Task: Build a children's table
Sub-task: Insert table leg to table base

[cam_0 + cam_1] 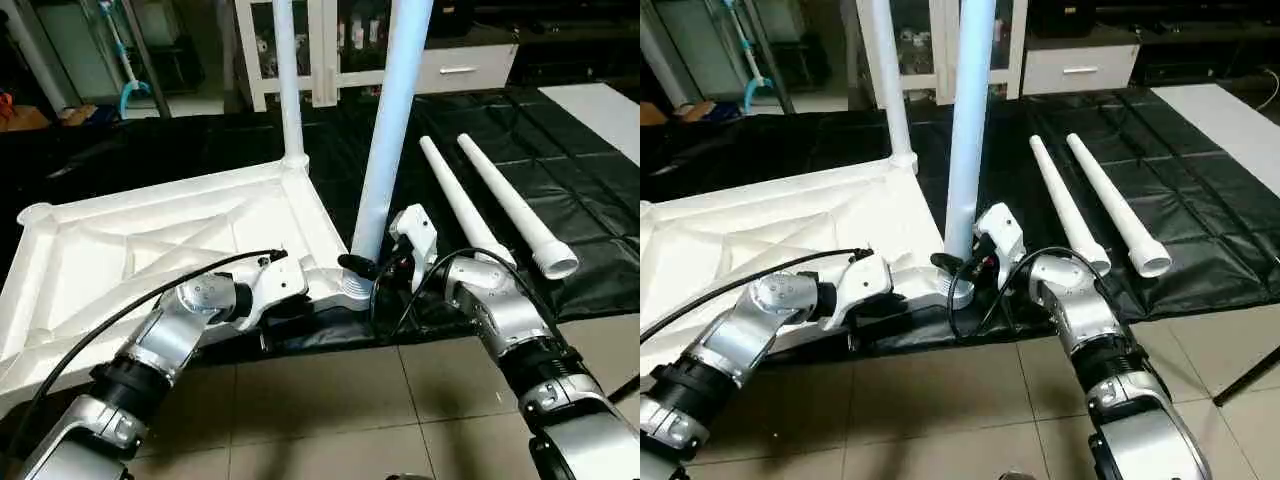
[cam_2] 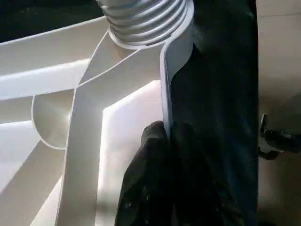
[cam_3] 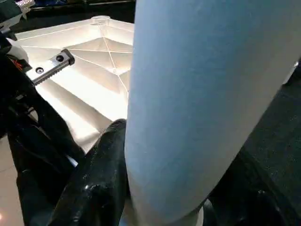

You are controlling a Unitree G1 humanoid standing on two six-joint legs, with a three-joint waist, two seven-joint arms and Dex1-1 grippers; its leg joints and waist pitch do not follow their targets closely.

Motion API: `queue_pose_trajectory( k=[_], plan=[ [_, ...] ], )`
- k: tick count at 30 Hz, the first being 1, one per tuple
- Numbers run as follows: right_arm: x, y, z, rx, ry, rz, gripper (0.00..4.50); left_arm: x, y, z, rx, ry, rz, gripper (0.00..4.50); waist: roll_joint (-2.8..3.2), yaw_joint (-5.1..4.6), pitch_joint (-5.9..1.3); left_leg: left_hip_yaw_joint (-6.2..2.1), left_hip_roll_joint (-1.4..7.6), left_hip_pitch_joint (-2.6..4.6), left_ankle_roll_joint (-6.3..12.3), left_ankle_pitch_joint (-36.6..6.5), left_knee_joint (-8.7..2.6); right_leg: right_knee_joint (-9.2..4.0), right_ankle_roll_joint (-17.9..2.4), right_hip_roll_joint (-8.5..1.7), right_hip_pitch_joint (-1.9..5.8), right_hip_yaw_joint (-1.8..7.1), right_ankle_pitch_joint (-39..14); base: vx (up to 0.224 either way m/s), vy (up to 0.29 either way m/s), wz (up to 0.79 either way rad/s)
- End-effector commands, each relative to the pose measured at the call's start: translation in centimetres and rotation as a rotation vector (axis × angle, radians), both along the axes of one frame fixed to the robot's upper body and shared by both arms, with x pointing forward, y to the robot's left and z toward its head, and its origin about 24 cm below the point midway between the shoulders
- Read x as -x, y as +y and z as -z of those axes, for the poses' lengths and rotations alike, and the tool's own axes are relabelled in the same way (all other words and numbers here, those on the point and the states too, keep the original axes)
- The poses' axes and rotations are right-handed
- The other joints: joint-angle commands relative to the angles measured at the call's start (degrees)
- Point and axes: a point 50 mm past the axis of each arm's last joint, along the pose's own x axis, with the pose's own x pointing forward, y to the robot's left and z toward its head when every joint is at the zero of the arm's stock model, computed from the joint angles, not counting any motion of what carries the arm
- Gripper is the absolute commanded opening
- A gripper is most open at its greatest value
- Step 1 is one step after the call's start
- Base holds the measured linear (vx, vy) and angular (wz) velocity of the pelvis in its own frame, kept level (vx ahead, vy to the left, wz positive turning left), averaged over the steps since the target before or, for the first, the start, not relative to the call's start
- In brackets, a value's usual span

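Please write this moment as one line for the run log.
left gripper: shut on tabletop rim | right gripper: shut on near leg in corner socket | far leg: upright | two loose legs: on mat

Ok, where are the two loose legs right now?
The two loose legs lie side by side on the black mat, right of the right gripper.

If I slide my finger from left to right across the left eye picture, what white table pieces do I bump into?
White ribbed plastic tabletop → thin white leg standing in its far corner → thick white leg standing in its near corner → two loose white tapered legs lying on the black mat, one then the other.
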Motion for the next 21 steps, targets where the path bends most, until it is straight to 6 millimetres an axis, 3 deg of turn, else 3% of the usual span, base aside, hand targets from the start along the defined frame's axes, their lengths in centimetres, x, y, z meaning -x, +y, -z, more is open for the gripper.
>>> queue_pose_trajectory(
  k=[1,6,13,19,21],
  plan=[
    [0.1,-3.8,2.2,0.163,0.06,0.197,1.87,-0.3,-1.3,-2.1,0.058,-0.063,0.111,0.0,0.23,-0.28,-2.98,-1.25,3.1,0.39,1.04,-23.63,-5.67,-4.49,-8.24,-3.53,1.75,2.67,-16.51,0.0,0.0,0.0],
    [0.7,-4.0,2.4,0.162,0.063,0.204,1.87,-0.4,-1.8,-2.1,0.06,-0.058,0.123,0.0,0.0,-0.03,-2.98,-0.37,3.0,0.82,1.76,-21.07,-5.27,-4.71,-8.75,-3.28,1.11,3.24,-18.05,0.0,0.0,0.0],
    [0.9,-4.0,2.6,0.161,0.057,0.225,1.87,-0.5,-2.1,-2.0,0.066,-0.053,0.126,0.0,-0.12,-0.23,-3.21,-0.26,3.27,-0.15,2.86,-15.94,-5.26,-3.76,-10.41,-3.07,1.59,3.71,-13.04,0.0,0.0,0.0],
    [0.1,-4.0,2.6,0.148,0.038,0.396,1.87,-1.2,-2.2,-2.3,0.087,-0.061,0.08,0.0,-0.12,-0.16,-3.52,-0.08,3.26,-0.22,3.62,-11.5,-4.93,-3.38,-11.17,-3.09,1.58,3.78,-9.02,0.0,0.0,0.0],
    [-0.1,-3.9,2.7,0.148,0.036,0.451,1.87,-1.3,-2.3,-2.3,0.093,-0.058,0.063,0.0,-0.21,-0.35,-3.62,-0.22,3.31,-0.64,4.06,-9.79,-4.92,-2.92,-11.7,-3.03,1.93,3.61,-6.98,0.027,0.003,0.01]
  ],
)
